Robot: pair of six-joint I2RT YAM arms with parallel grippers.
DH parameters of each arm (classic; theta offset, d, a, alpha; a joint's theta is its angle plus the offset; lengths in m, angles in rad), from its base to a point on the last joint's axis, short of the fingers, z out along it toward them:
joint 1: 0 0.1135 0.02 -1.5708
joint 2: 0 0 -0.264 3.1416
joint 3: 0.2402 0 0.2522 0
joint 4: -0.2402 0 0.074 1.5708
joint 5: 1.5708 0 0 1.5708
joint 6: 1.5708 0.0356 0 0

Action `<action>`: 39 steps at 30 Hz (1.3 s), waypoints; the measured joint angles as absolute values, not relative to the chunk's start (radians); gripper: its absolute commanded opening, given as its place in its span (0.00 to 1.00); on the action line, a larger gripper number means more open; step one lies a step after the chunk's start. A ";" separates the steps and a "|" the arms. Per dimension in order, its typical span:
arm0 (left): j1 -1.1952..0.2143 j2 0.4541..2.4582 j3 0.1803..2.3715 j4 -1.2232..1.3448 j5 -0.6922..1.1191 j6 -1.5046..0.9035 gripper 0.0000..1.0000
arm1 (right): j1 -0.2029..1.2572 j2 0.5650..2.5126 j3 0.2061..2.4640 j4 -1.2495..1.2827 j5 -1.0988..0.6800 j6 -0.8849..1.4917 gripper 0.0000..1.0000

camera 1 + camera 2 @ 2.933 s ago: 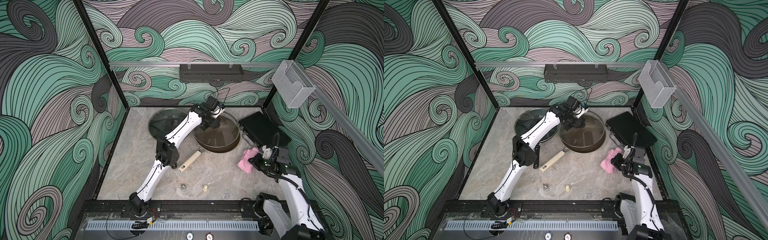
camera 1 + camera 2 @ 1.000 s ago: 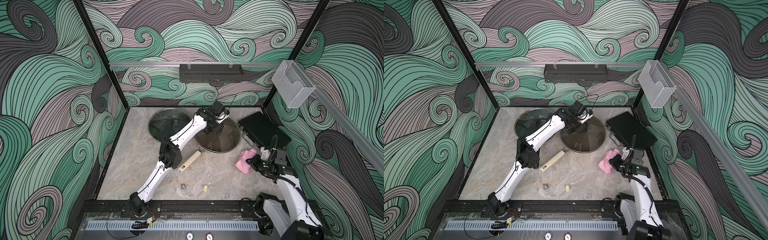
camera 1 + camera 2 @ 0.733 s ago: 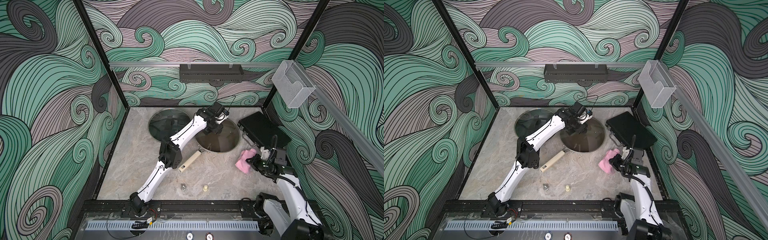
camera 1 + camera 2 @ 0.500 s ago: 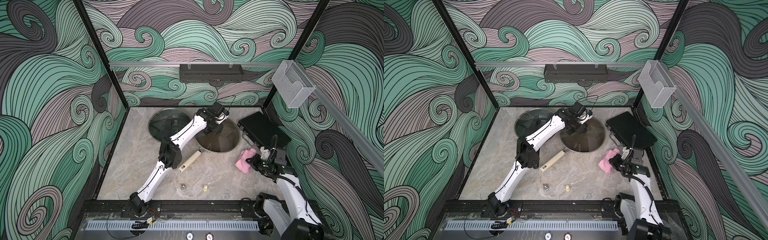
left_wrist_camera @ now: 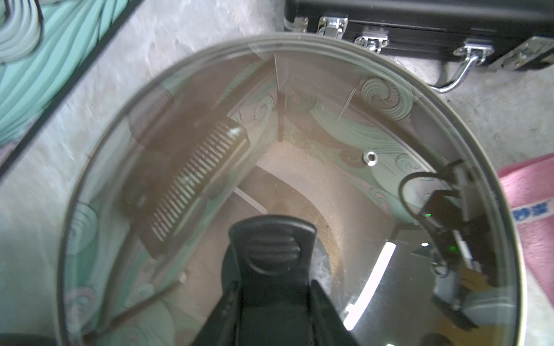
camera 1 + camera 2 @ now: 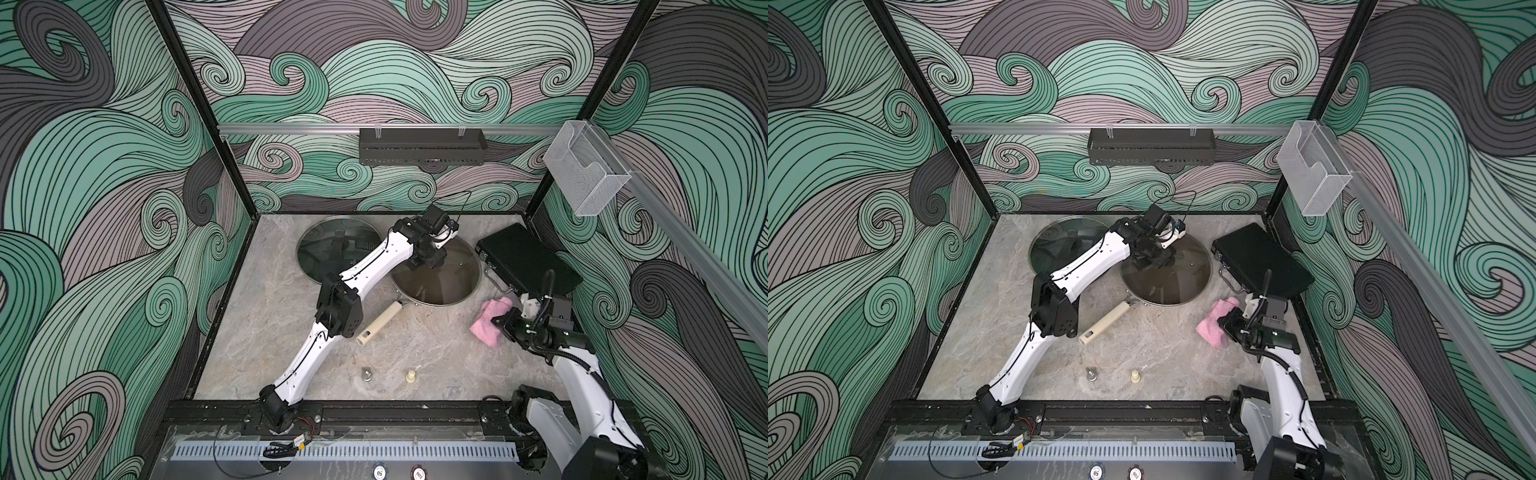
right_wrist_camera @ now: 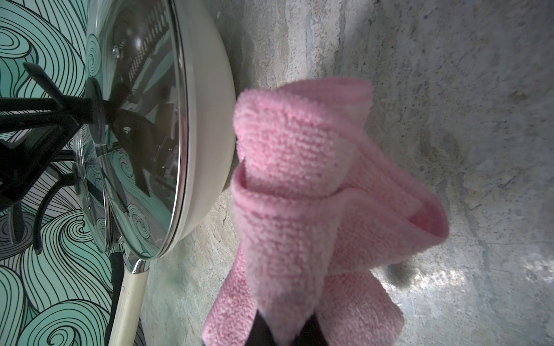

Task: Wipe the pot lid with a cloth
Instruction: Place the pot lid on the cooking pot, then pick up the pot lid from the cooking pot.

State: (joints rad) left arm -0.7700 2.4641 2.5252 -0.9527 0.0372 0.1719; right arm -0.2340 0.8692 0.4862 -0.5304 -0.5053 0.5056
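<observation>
The cloth (image 6: 490, 322) is soft pink, and its small tag (image 5: 532, 213) is white with blue print. The lid (image 6: 451, 278) is clear glass with a silver rim and a black knob (image 5: 271, 248). The pan (image 7: 209, 125) is cream, and its handle (image 6: 379, 323) too. The case (image 6: 523, 262) at the far right is black with shiny metal clasps. The table (image 6: 436, 353) is marbled grey and beige. The walls (image 6: 104, 208) carry green, grey and mauve waves drawn in black lines.
</observation>
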 measured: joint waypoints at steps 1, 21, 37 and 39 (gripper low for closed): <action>-0.770 2.460 2.522 -0.946 0.037 0.171 0.55 | -0.234 0.869 0.486 -0.530 -0.506 0.506 0.00; -0.746 2.045 2.172 -0.719 -0.160 0.099 0.61 | -0.186 0.845 0.604 -0.587 -0.488 0.508 0.00; -0.353 1.638 1.708 -0.602 -0.100 -0.075 0.64 | -0.054 0.898 0.991 -0.669 -0.385 0.441 0.00; -0.307 1.648 1.703 -0.626 -0.070 -0.083 0.64 | -0.029 0.935 1.039 -0.665 -0.382 0.434 0.00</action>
State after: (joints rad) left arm -0.3069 1.6482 1.7031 -0.6258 -0.0696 -0.0830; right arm -0.0292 0.9348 1.0386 -0.6647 -0.3824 0.4339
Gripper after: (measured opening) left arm 0.638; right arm 0.062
